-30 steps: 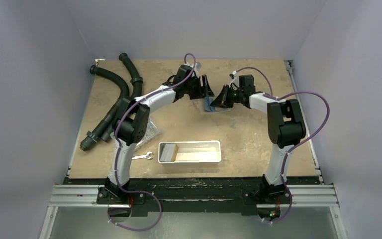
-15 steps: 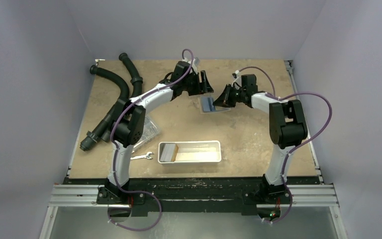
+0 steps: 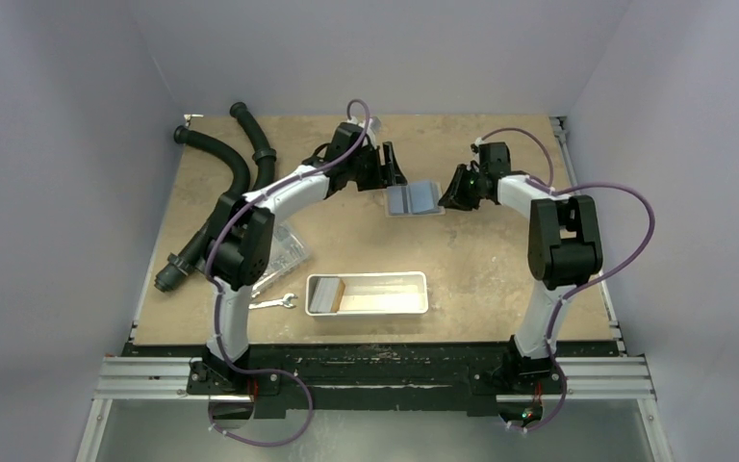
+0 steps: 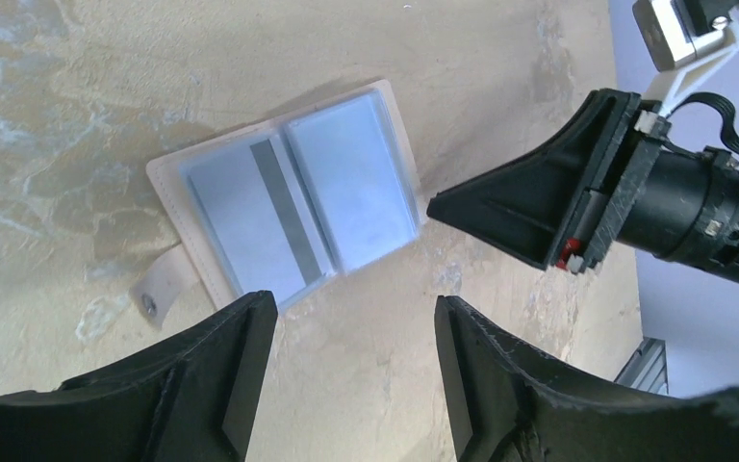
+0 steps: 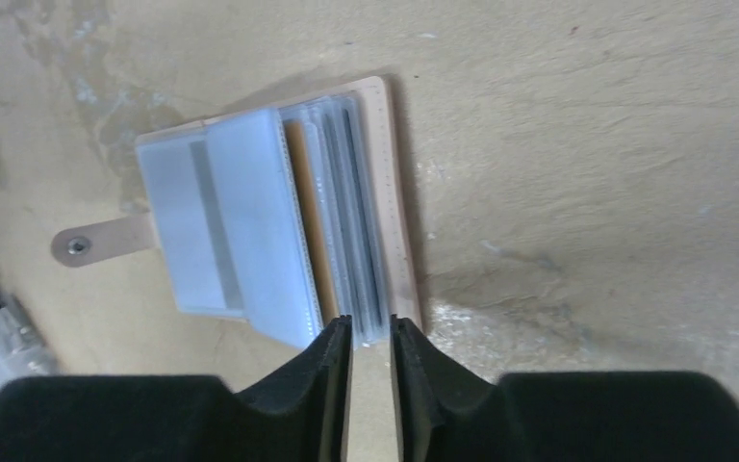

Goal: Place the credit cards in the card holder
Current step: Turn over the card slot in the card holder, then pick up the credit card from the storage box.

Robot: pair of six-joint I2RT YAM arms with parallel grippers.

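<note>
The card holder (image 3: pixel 414 200) lies open and flat at the back middle of the table, beige outside with light blue sleeves (image 4: pixel 289 197). A card with a dark stripe shows through its left sleeve (image 4: pixel 250 217). More card edges, one of them tan, stand in the right-hand sleeves (image 5: pixel 342 231). My left gripper (image 3: pixel 392 166) hovers at the holder's left, open with only table between its fingers (image 4: pixel 351 313). My right gripper (image 3: pixel 450 192) is just off the holder's right edge, its jaws a narrow slit apart with nothing in them (image 5: pixel 370 332). Flat tan and grey pieces, apparently credit cards (image 3: pixel 370 301), lie in the tray.
A long white tray (image 3: pixel 421 289) sits near the front middle. A silver wrench (image 3: pixel 275 303) lies to its left, beside a clear plastic box (image 3: pixel 287 250). Black corrugated hoses (image 3: pixel 236 164) sprawl along the left side.
My right gripper has let go of the holder's raised panel and pulled back to the right. The holder now lies flat and open. The left gripper has drawn slightly away.
</note>
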